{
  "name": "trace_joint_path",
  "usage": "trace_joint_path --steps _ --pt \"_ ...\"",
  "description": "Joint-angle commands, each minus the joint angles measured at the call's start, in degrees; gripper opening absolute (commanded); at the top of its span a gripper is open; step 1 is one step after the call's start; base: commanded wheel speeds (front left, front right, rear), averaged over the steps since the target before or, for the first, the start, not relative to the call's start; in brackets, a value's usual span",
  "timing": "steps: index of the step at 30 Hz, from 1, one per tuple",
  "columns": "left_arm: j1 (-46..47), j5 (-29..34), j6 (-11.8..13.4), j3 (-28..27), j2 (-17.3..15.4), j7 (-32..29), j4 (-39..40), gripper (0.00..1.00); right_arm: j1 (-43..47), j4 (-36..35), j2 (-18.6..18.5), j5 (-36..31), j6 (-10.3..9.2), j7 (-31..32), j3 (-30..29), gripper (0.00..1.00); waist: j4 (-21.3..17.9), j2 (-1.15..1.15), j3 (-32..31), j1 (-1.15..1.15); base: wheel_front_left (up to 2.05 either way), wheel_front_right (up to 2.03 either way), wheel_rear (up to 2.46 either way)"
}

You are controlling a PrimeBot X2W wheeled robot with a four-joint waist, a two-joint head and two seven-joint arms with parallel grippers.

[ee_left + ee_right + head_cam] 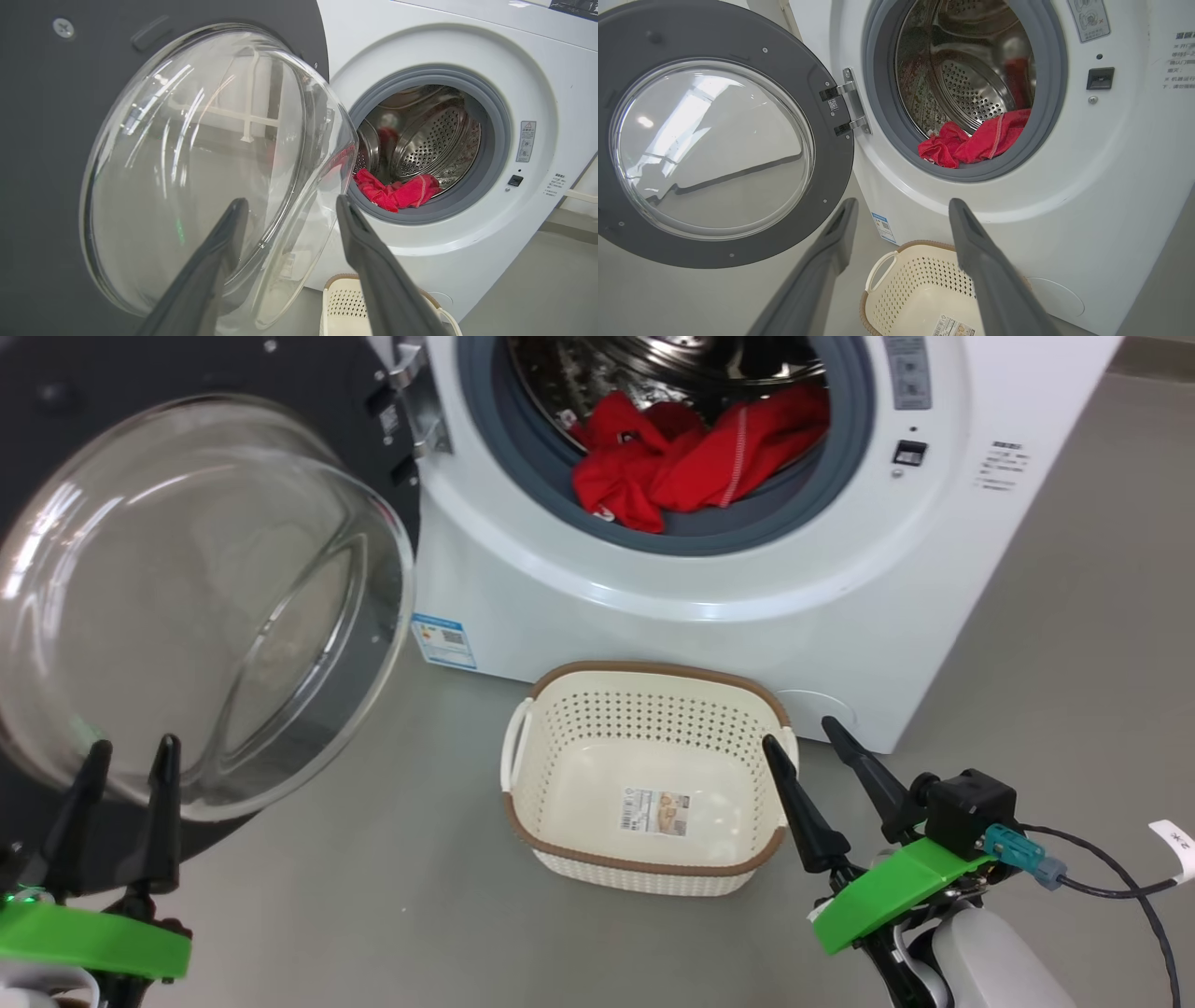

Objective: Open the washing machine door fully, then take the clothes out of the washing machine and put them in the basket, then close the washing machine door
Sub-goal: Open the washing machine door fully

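The white washing machine [653,607] stands ahead with its round black door [187,597] swung wide to the left, its glass bowl bulging toward me. Red clothes [691,457] lie heaped at the drum's front lip, also seen as clothes [397,191] and clothes [971,142]. The cream basket [560,728] sits on the floor before the machine with nothing but a sticker inside. My left gripper [126,756] is open in front of the door's lower edge, holding nothing. My right gripper [808,733] is open beside the basket's right rim.
Grey floor [373,896] surrounds the basket. A black cable [1111,877] with a white tag trails from my right wrist. The door hinge [850,105] sits at the opening's left side. The door [46,163] looms close before my left fingers.
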State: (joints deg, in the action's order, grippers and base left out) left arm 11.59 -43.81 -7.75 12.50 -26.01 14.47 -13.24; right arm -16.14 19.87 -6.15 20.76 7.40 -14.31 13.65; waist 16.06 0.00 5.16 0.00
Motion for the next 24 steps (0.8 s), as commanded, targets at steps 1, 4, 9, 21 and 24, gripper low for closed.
trace_joint_path --steps 1,4,9,21,24 --pt "0.74 0.88 0.26 -2.88 -2.16 0.52 1.63 1.00 0.13 -1.76 0.15 -0.35 0.09 -0.69 1.34 1.00 -1.80 0.00 -0.27 0.00 0.00 0.00 0.00" --pt "-0.10 2.14 0.26 -3.36 -1.32 0.52 2.93 1.00 0.13 -2.29 -0.01 -0.67 0.09 -0.69 1.36 1.00 -3.55 0.00 -0.27 0.00 0.00 0.00 0.00" --pt "-0.70 3.08 0.26 -3.36 -0.10 0.52 4.24 1.00 0.23 -3.22 -0.08 -1.05 0.09 -0.69 1.14 1.00 -6.37 0.00 -0.24 0.00 0.00 0.00 0.00" --pt "-3.60 4.45 0.26 -5.65 2.20 0.52 5.60 1.00 1.12 -4.87 -0.14 -1.34 0.09 -0.69 0.43 1.00 -12.74 0.00 -0.59 0.00 0.00 0.00 0.00" --pt "-4.52 5.33 0.26 -6.67 2.98 0.52 5.93 1.00 1.31 -5.19 -0.05 -1.31 0.09 -0.69 0.26 1.00 -14.52 0.00 -0.66 0.00 0.00 0.00 0.00"
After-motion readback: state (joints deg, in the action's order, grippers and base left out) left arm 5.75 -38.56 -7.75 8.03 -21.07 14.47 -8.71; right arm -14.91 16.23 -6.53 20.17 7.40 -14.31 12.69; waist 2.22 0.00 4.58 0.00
